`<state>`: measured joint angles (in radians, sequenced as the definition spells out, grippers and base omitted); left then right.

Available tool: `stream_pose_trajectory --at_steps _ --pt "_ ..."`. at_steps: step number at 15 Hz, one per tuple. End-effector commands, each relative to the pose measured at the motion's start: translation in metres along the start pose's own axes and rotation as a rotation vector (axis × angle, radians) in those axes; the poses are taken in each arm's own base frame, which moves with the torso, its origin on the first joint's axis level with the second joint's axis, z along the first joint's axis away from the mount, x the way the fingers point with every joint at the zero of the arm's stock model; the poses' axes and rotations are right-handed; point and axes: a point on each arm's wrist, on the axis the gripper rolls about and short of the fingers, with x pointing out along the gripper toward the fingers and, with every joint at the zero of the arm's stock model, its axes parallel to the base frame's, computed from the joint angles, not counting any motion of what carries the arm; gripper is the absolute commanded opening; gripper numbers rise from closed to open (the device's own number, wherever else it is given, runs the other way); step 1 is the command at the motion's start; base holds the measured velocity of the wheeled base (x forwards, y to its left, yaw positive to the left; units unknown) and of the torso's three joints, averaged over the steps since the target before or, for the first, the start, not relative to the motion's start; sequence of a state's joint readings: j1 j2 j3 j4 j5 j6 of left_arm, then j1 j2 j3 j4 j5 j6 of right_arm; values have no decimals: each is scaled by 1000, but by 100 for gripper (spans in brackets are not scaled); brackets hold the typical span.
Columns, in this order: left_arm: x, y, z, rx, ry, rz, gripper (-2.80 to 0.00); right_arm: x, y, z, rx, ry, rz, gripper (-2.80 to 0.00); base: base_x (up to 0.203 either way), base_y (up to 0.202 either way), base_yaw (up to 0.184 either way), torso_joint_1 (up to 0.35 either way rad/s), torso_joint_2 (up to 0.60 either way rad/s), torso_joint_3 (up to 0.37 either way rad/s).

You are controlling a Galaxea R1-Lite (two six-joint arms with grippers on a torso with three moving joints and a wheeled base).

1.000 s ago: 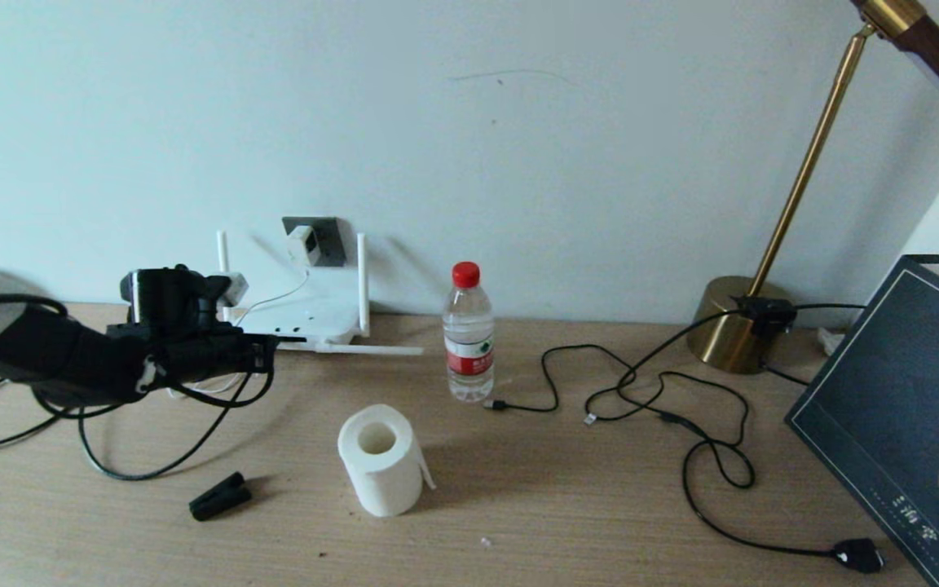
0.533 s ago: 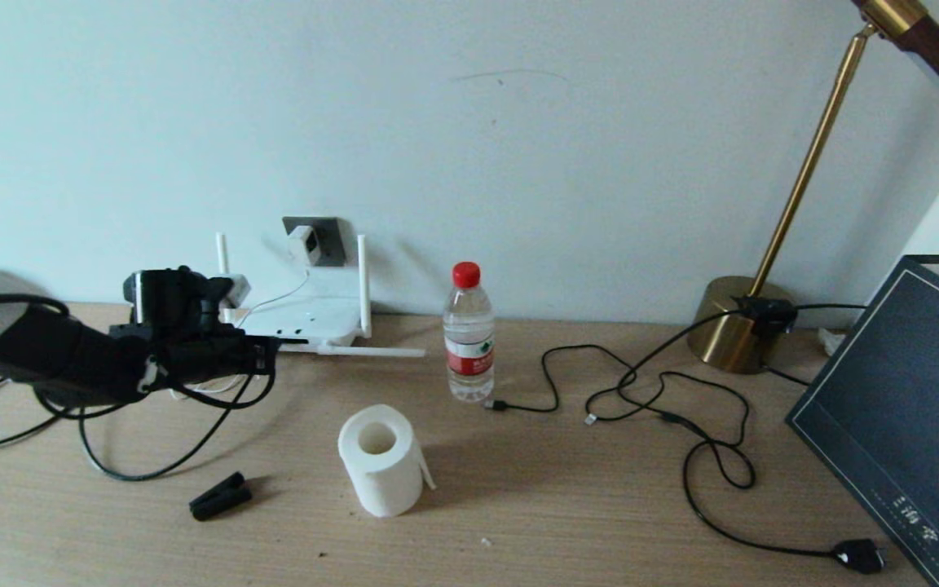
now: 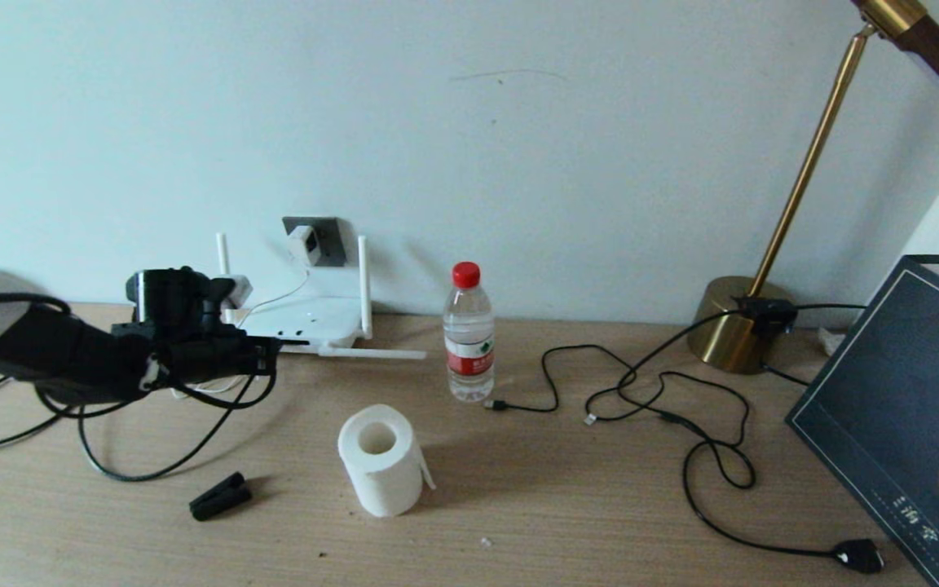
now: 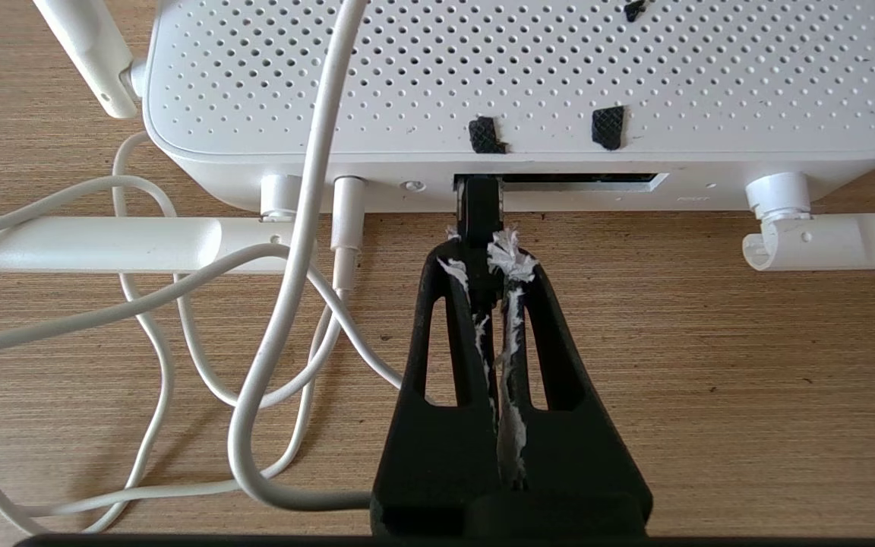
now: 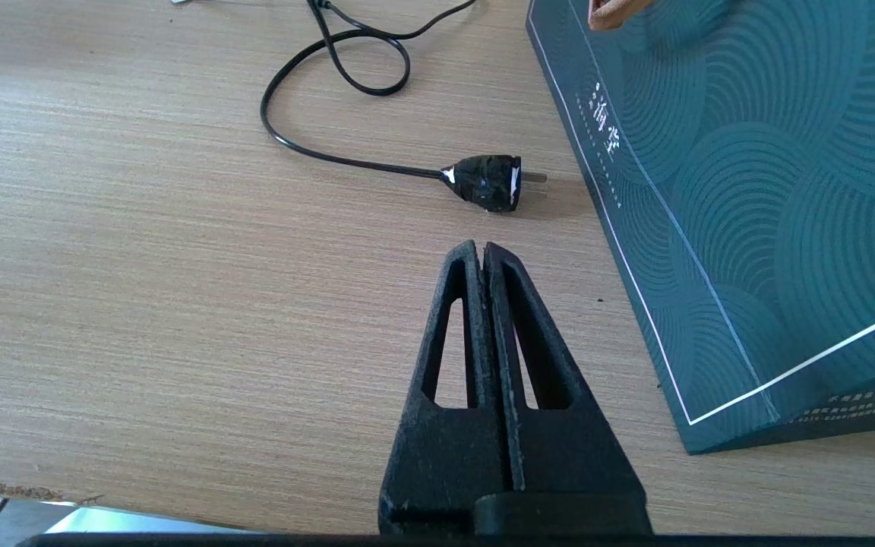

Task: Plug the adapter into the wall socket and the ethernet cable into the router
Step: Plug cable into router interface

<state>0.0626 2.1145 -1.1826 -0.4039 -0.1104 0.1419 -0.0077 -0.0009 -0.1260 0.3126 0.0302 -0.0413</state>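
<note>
Head view: the adapter (image 3: 304, 243) is seen seated in the wall socket (image 3: 324, 238), so the ethernet step is judged in hand, the left gripper (image 3: 267, 352) being held at the router (image 3: 306, 318) edge near the desk's back wall.

Left wrist view: the ethernet cable (image 4: 478, 209) connector is pinched between closed fingers at the port slot's end; a straight push is called for, white cords crowding one side.

Right wrist view: the right gripper (image 5: 481, 251) is parked, pressed together, over open desk beside a dark box (image 5: 749, 190).

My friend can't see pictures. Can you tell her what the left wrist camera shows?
The left gripper, shut on the ethernet cable, holds its plug at the router port. The white router lies on a wooden table, with thin white cords looping beside it.
</note>
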Motion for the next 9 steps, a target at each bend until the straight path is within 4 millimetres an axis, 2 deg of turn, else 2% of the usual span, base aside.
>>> stream_pose_trajectory --at_steps 1,9 --pt "4 0 -3 0 9 -1 -280 0 0 0 0 3 1 -280 0 0 0 0 0 0" --pt "9 0 -3 1 6 -2 -280 0 0 0 0 3 1 -280 0 0 0 0 0 0"
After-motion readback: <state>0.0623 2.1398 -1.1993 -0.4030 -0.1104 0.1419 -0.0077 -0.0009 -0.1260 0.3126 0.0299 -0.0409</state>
